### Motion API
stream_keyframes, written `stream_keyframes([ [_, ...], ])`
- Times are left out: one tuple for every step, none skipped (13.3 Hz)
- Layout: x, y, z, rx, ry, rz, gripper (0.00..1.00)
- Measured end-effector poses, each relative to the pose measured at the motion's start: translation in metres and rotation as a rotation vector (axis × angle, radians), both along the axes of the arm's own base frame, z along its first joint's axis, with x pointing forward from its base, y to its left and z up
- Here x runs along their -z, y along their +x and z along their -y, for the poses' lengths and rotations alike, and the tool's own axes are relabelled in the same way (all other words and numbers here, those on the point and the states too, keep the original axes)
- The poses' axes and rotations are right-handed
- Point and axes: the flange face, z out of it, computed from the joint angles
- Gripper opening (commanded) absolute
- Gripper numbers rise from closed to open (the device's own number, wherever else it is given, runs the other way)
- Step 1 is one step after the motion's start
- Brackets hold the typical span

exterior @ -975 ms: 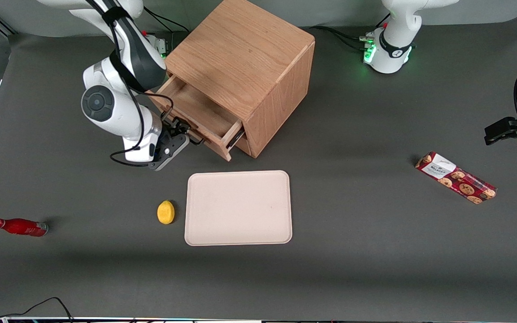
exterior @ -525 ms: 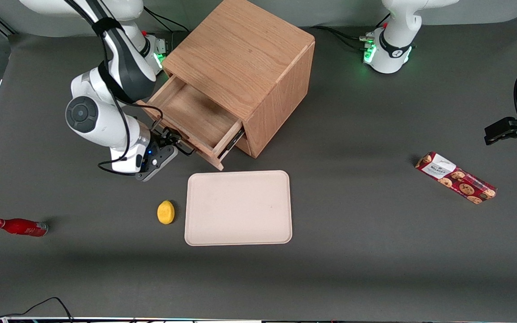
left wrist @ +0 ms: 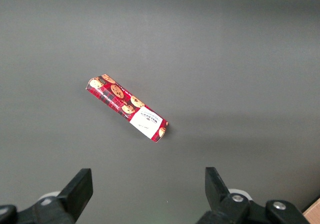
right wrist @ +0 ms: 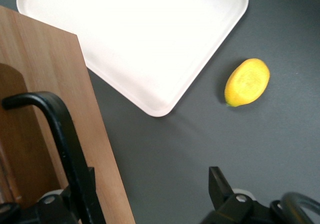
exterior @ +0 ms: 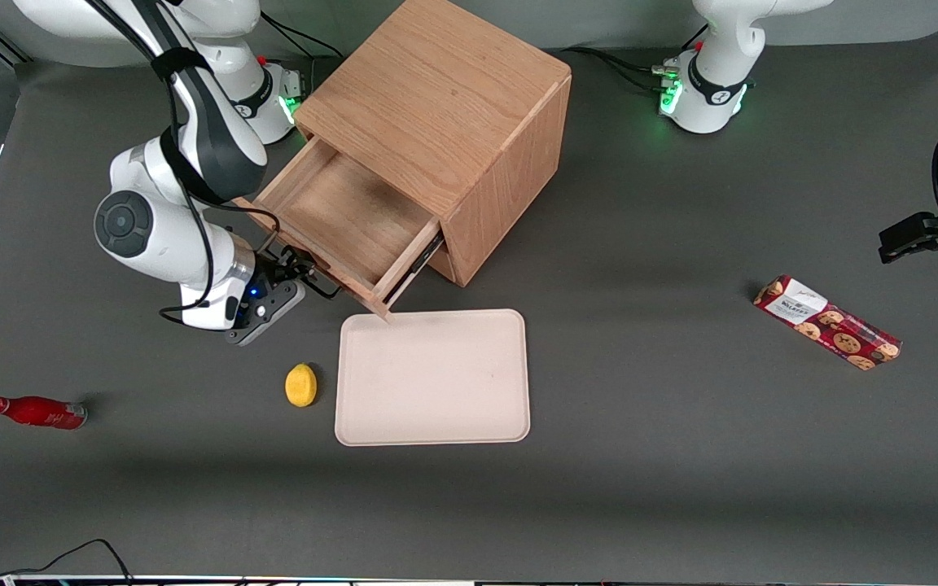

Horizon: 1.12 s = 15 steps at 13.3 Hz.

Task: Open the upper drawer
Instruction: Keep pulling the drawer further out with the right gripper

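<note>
Dark grey matting covers the tabletop (exterior: 681, 456), and an oak cabinet (exterior: 444, 89) stands on it, turned at an angle to the front camera; its upper drawer (exterior: 339, 220) is pulled well out, showing a shallow, bare wooden box, with the corner of the drawer front nearest the camera reaching almost to the edge of a pale tray (exterior: 433, 377); the tray lies flat, nearer the camera than the cabinet. The gripper (exterior: 294, 273) sits at the drawer front, on the working arm's side of the cabinet, well above the tabletop; in the right wrist view the thin black bar handle (right wrist: 60, 134) runs up past one of the fingers (right wrist: 82, 196), and the other of the two stands apart from it with dark mat between them, so the fingers are spread with the handle lying against one of them rather than pinched. A yellow lemon (exterior: 300, 384) rests just beside the tray, toward the working arm's end; a red bottle (exterior: 33, 411) lies on its side well apart, nearer that end still; a red cookie packet (exterior: 827, 322) lies toward the parked arm's end, seen too in the left wrist view (left wrist: 127, 107).
</note>
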Motion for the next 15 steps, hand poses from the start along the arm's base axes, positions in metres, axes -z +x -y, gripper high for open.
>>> stream_keyframes([
  [0.0, 0.003, 0.003, 0.004, -0.002, 0.004, 1.0],
  [-0.001, 0.006, 0.007, 0.01, -0.004, 0.008, 1.0],
  [-0.002, 0.009, 0.01, 0.015, -0.004, 0.012, 1.0],
  [-0.003, 0.012, 0.012, 0.02, -0.003, 0.014, 1.0],
  [-0.003, 0.015, 0.015, 0.025, -0.002, 0.017, 1.0],
  [-0.005, 0.018, 0.018, 0.032, -0.002, 0.021, 1.0],
  [-0.006, 0.02, 0.021, 0.037, -0.001, 0.025, 1.0],
  [-0.006, 0.022, 0.023, 0.041, -0.001, 0.026, 1.0],
  [-0.005, 0.023, 0.025, 0.043, -0.002, 0.026, 1.0],
  [-0.005, 0.025, 0.025, 0.041, -0.006, 0.028, 1.0],
  [-0.005, 0.027, 0.026, 0.038, -0.01, 0.032, 1.0],
  [-0.005, 0.03, 0.028, 0.039, -0.013, 0.035, 1.0],
  [-0.006, 0.031, 0.031, 0.043, -0.015, 0.037, 1.0],
  [-0.006, 0.033, 0.033, 0.047, -0.016, 0.04, 1.0],
  [-0.008, 0.035, 0.035, 0.05, -0.016, 0.044, 1.0],
])
